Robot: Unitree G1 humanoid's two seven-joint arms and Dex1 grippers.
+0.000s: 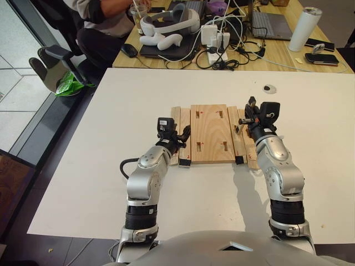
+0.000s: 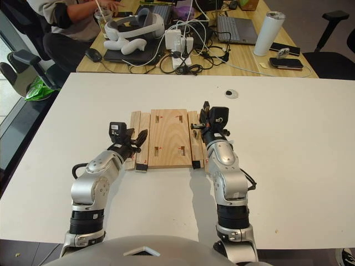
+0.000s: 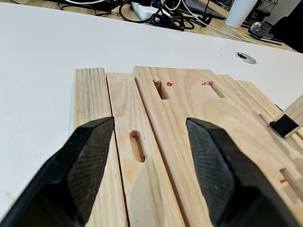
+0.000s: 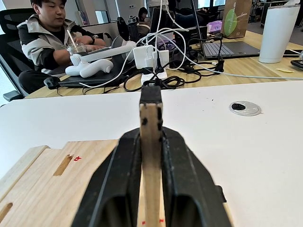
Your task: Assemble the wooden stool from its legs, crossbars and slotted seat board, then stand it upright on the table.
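Two grippers by the seat board point(image 1: 212, 133).
Right gripper point(image 4: 150, 142) clamps a black-tipped wooden bar point(image 4: 150, 116) (upright); left gripper point(image 3: 149, 142) is part open above a slotted plank point(image 3: 125, 101).

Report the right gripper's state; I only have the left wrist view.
Observer: The right gripper is shut on a wooden leg with a black end cap.
Operator: Place it relative to the parts.
Observer: It is above the wooden pieces lying right of the slotted seat board.
Operator: Count the board's slots.
Observer: Four: two toward the far edge, two toward the near edge.
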